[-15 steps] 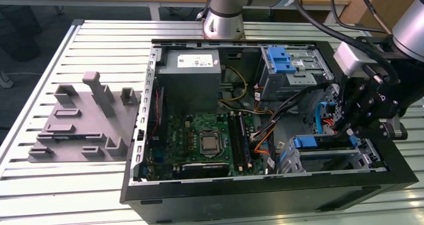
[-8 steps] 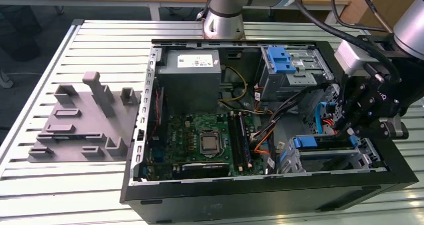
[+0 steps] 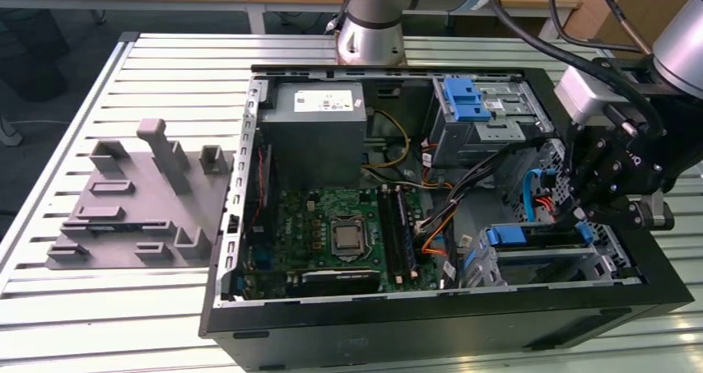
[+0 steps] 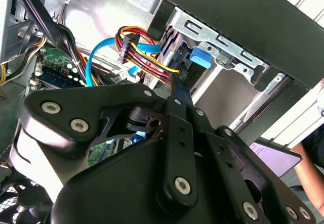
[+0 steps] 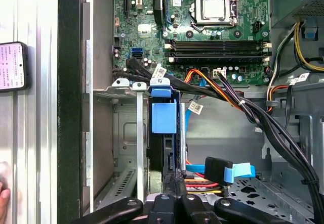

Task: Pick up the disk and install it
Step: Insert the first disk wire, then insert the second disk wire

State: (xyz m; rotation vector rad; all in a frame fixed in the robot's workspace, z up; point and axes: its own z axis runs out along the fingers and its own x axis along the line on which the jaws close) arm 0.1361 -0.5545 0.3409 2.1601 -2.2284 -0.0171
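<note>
The disk (image 3: pixel 535 235), with its blue plastic bracket, sits in the silver drive cage (image 3: pixel 615 268) at the near corner of the open computer case, on the exterior view's right. In the first wrist view the disk (image 5: pixel 164 117) stands edge-on in the cage slot, its blue tab toward the motherboard. My gripper (image 3: pixel 582 216) hangs right over it. The black fingers (image 4: pixel 174 100) are pressed together with nothing showing between them. The gripper's (image 5: pixel 176 179) tips rest at the disk's near edge, beside the blue and orange cables. The blue tab of the disk (image 4: pixel 200 58) lies just past the gripper (image 4: pixel 175 82).
Inside the case are a big grey box (image 3: pixel 318 130), a motherboard (image 3: pixel 341 233), a second cage with a blue latch (image 3: pixel 483 109) and cable bundles (image 5: pixel 253 113). A grey fixture (image 3: pixel 143 200) lies on the slatted table. A phone (image 5: pixel 11 66) and a person's hand (image 5: pixel 4 198) are beside the case.
</note>
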